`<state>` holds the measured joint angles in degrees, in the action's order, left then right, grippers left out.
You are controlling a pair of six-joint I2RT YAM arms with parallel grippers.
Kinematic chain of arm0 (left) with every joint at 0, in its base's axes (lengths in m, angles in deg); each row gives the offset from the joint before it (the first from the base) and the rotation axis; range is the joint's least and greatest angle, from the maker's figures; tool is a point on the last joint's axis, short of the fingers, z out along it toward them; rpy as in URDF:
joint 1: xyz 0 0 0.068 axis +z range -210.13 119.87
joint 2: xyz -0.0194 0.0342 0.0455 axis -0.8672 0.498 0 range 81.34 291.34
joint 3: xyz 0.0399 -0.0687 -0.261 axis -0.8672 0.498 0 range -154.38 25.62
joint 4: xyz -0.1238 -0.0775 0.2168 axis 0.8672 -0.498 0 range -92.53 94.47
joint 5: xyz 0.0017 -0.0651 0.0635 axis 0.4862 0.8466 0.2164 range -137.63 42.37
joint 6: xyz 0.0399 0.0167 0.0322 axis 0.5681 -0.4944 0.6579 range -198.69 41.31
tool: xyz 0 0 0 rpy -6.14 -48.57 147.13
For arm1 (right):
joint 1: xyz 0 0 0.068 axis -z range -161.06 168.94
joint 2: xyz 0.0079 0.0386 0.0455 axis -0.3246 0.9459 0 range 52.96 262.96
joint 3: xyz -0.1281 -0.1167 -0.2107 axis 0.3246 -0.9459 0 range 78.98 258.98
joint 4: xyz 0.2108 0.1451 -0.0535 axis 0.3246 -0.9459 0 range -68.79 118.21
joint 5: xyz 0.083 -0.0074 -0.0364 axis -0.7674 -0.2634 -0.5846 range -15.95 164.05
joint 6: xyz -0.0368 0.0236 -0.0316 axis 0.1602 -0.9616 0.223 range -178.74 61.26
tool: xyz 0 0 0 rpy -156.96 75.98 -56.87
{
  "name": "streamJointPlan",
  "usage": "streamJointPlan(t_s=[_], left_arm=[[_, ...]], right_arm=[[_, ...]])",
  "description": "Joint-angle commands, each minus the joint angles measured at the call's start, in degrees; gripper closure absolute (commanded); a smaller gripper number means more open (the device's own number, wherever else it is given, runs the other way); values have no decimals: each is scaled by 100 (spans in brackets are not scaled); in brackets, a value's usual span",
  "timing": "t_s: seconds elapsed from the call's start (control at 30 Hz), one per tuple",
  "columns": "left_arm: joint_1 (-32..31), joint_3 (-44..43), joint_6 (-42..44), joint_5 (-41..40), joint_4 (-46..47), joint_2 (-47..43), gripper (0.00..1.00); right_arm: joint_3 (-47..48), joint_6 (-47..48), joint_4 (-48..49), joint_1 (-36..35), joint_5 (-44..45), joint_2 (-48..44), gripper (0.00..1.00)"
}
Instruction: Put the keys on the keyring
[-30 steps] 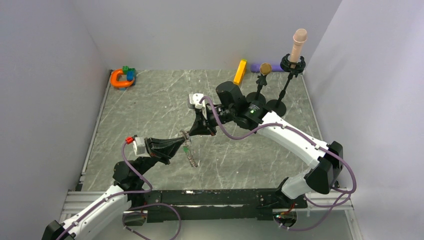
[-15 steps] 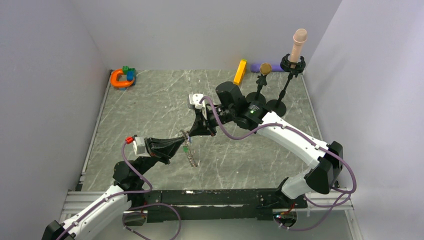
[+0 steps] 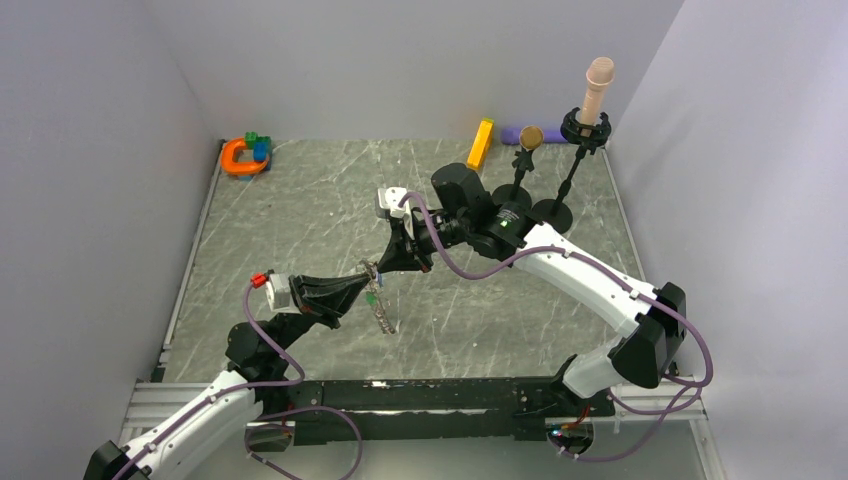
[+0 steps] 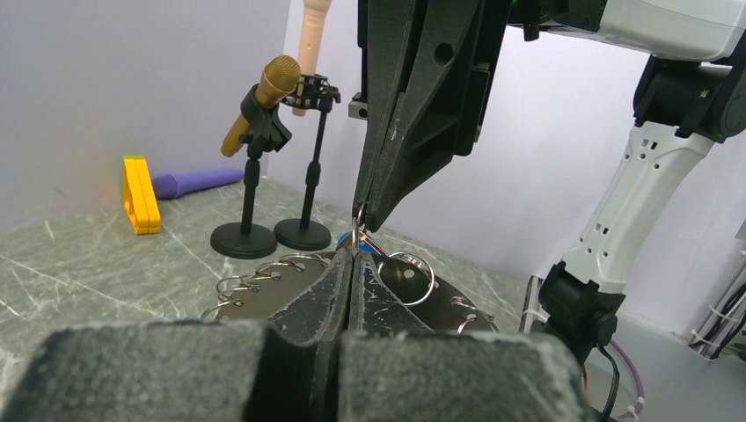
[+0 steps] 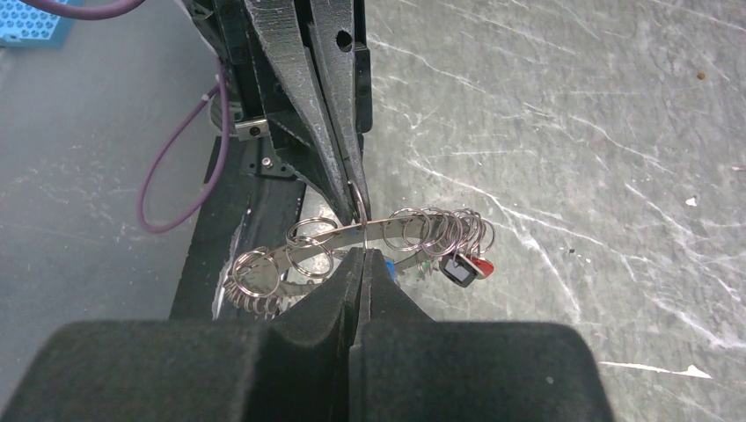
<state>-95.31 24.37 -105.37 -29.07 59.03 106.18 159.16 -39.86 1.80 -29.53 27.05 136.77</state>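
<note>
The keyring (image 3: 380,305), a flat silvery plate with many small split rings along its edge, hangs above the table between both grippers. My left gripper (image 3: 368,277) is shut on its rim, as the left wrist view (image 4: 353,257) shows. My right gripper (image 3: 384,268) is shut on one thin split ring at the plate's edge, seen in the right wrist view (image 5: 359,255). A blue key (image 5: 389,265) sits right beside those fingertips. A dark/white key (image 5: 456,269), a red key (image 5: 483,264) and a green key (image 5: 426,266) hang from rings on the keyring (image 5: 400,230).
An orange horseshoe toy (image 3: 240,157) with small blocks lies at the back left. A yellow bar (image 3: 481,143) and a purple object (image 3: 513,133) lie at the back. Two microphone stands (image 3: 525,170) (image 3: 580,130) stand at the back right. Grey walls enclose the table.
</note>
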Motion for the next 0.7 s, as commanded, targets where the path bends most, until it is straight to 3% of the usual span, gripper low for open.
streamJointPlan(t_s=[0.0,0.67], left_arm=[[11,-145,-25,11,390,-15,100],[11,-172,-68,106,587,165,100]], right_arm=[[117,-86,249,19,-90,-36,100],[87,-122,279,22,-117,-22,100]])
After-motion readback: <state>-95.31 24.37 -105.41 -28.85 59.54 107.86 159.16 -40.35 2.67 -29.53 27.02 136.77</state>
